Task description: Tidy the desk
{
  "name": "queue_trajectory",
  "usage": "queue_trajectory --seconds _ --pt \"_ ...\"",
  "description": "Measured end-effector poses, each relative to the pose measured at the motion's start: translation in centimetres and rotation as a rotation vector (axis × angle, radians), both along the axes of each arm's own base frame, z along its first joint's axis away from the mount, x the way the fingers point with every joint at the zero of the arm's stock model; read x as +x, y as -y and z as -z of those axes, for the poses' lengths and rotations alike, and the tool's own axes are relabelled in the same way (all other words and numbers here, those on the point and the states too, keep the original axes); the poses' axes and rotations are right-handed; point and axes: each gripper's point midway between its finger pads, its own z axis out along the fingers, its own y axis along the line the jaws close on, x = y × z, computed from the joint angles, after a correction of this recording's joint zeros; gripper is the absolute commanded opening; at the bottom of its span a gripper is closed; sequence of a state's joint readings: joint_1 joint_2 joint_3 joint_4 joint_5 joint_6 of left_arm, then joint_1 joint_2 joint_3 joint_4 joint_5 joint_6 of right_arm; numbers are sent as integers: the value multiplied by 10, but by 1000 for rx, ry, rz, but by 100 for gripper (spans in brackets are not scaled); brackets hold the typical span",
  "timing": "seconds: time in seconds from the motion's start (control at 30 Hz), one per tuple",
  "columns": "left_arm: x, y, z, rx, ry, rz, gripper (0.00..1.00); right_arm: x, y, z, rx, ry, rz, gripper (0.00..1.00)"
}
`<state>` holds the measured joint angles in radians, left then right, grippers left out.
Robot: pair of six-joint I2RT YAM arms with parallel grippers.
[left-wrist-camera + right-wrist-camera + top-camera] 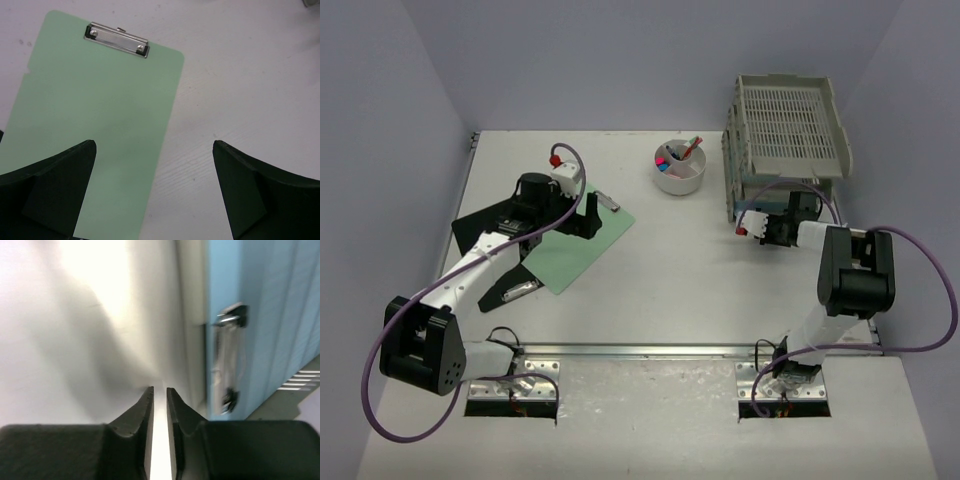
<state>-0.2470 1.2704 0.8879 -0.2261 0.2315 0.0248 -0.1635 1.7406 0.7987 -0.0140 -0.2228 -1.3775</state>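
Your top view looks down from above and behind the arm bases (515, 385), far enough back to take in the whole bench (660, 290), the walls (380, 150) and the trays (785, 130) at far right. Your left wrist view hangs close over the bench, facing down past the left pincer (154, 144) onto the green clipboard (100, 115); the top view shows that same clipboard at mid-left. Your right wrist view sits very near the bench, looking along the right pincer (160, 389) at a blurred blue board (260, 315); the top view places that pincer just beside the trays.
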Motion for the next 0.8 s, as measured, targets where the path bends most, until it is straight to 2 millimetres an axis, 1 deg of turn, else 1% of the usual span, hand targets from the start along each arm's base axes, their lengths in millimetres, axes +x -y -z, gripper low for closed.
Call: queue_trajectory --seconds 0.03,0.17,0.33,0.43,0.53,0.63,0.73,0.8 --pt "2 -3 1 11 0 -20 100 -9 -4 -2 9 -6 -13 30" --pt "8 -15 7 35 -12 -105 100 -40 -19 -15 44 -19 -59 37" --pt "11 -23 22 83 -52 -138 100 -60 -34 -41 92 -1 -100 41" --pt "8 -28 33 133 -77 -95 100 -69 -43 -55 132 10 -116 44" --pt "5 -29 40 206 -73 39 99 -79 -55 -64 184 4 -125 45" --pt "9 -30 39 317 -18 238 96 -90 -67 -64 236 -34 -120 49" --pt "27 -23 31 434 73 469 94 -100 -78 -60 282 -86 -110 52" --pt "45 -16 25 506 152 617 93 -105 -84 -57 310 -118 -94 60"
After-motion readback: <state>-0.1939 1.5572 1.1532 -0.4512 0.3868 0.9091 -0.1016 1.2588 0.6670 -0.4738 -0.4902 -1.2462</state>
